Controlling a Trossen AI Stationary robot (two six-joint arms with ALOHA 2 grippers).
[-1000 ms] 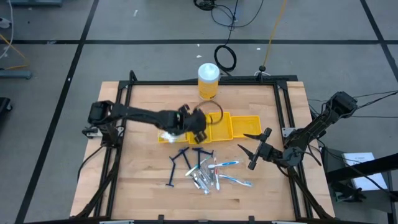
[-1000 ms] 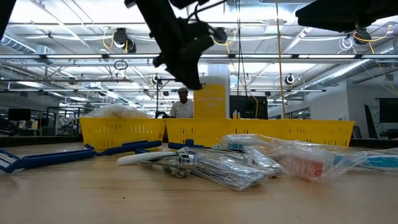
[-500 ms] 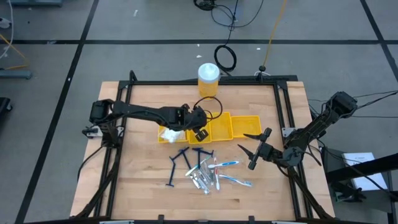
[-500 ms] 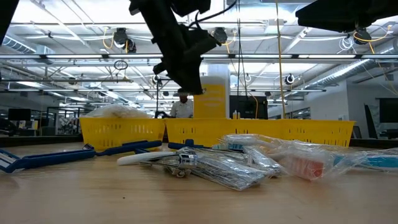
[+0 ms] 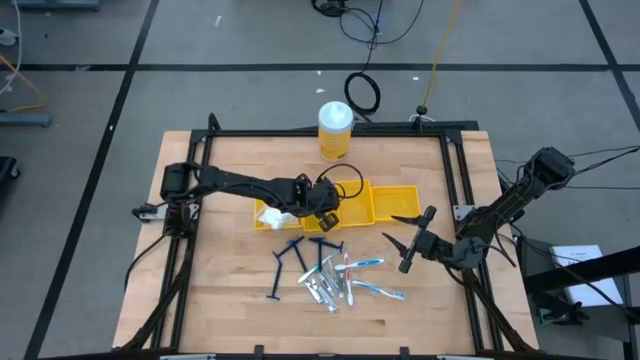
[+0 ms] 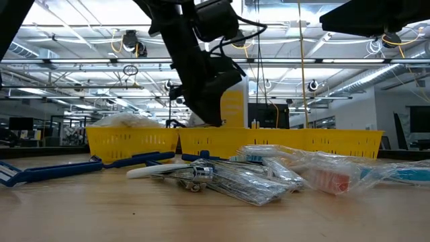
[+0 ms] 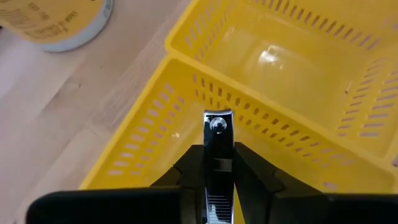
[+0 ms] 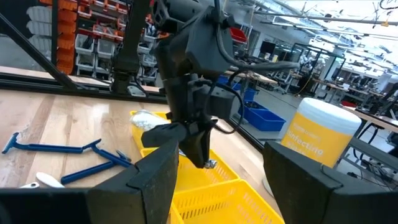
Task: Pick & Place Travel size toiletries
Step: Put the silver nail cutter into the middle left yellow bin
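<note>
My left gripper [image 5: 325,205] hangs over a row of yellow bins [image 5: 398,203], shut on a small silvery nail clipper [image 7: 217,140]. The clipper's free end sticks out over the middle bin [image 7: 149,155]. A white packet [image 5: 272,214] lies in the left bin. The other toiletries lie in a pile [image 5: 340,277] on the wooden table nearer the front, with dark blue razors [image 5: 288,262] beside it. My right gripper [image 5: 405,245] waits open above the table's right part, holding nothing. My left gripper pinches the nail clipper's rear half [image 7: 217,171] between its two fingers [image 7: 189,177]. The fingers slant down toward the table's right and lie along the clipper. The clipper is lifted clear above the bin, and its riveted front end [image 7: 217,124] points past the fingertips.
A tall yellow canister with a white lid [image 5: 335,130] stands near the table's far edge behind the bins. A black frame [image 5: 300,133] runs round the tabletop. Bare wood lies at the front left [image 5: 215,290].
My left gripper has sunk toward the bins, carrying the clipper along. My right arm has kept still.
</note>
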